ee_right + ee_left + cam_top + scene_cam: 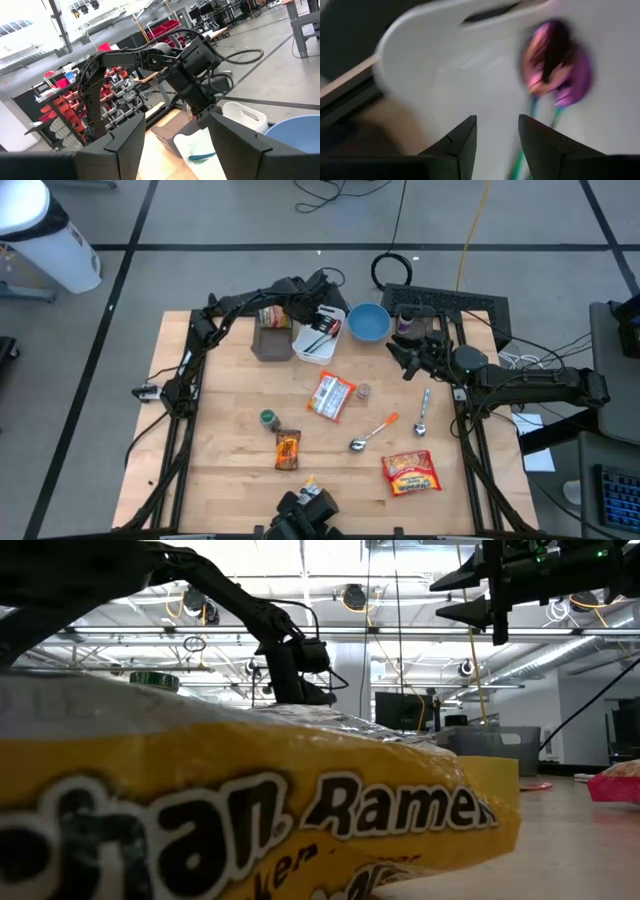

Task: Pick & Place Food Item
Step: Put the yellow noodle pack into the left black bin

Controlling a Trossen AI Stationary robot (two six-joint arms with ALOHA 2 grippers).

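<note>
Overhead looking straight down, low camera against ramen packet (250,810), wrists sharing white bin (470,65).

We see a pale wood desk (230,410) carrying a white bin (322,340), a grey bin (270,342) and a light blue bowl (368,322). The ramen packet (411,472) is yellow and silvery white, the small jar (268,418) green-lidded, and one spoon (378,429) orange-handled.

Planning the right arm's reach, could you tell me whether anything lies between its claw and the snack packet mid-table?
Only a small brown round object, lying beside the snack packet on the side facing the right claw; otherwise nothing visible.
</note>
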